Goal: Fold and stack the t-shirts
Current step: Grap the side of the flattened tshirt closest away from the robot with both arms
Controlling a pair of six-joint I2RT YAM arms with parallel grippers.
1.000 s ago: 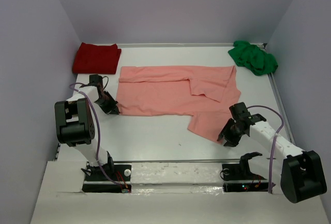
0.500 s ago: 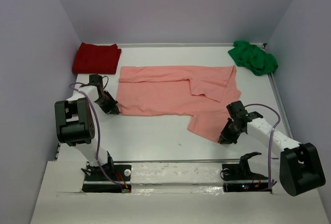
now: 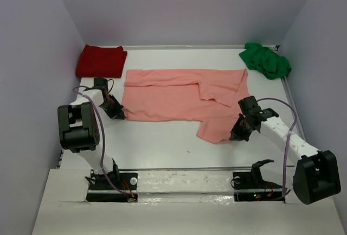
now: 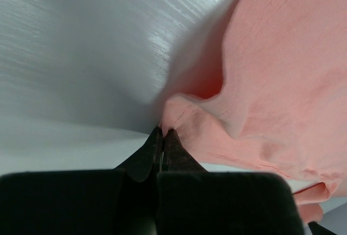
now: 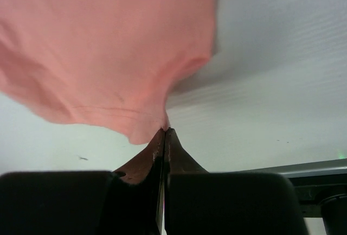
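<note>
The salmon-pink t-shirt (image 3: pixel 179 96) lies spread across the middle of the table, partly folded on its right side. My left gripper (image 3: pixel 121 115) is shut on its near left corner, and the pinched hem (image 4: pixel 173 118) shows at the fingertips. At the shirt's near right corner my right gripper (image 3: pixel 234 135) is shut on the cloth (image 5: pixel 108 56), which lifts off the table from the jaw tips (image 5: pixel 165 131). A folded dark red t-shirt (image 3: pixel 101 60) lies at the back left. A bright green t-shirt (image 3: pixel 264 60) sits crumpled at the back right.
Lilac walls close in the white table (image 3: pixel 162 143) on the left, back and right. A raised rail (image 3: pixel 290 105) runs along the right edge. The arm bases (image 3: pixel 111 183) stand at the near edge.
My right gripper has moved in and back to the shirt's near right corner and shut on it, lifting that corner slightly. The left gripper has stayed shut on its corner.
</note>
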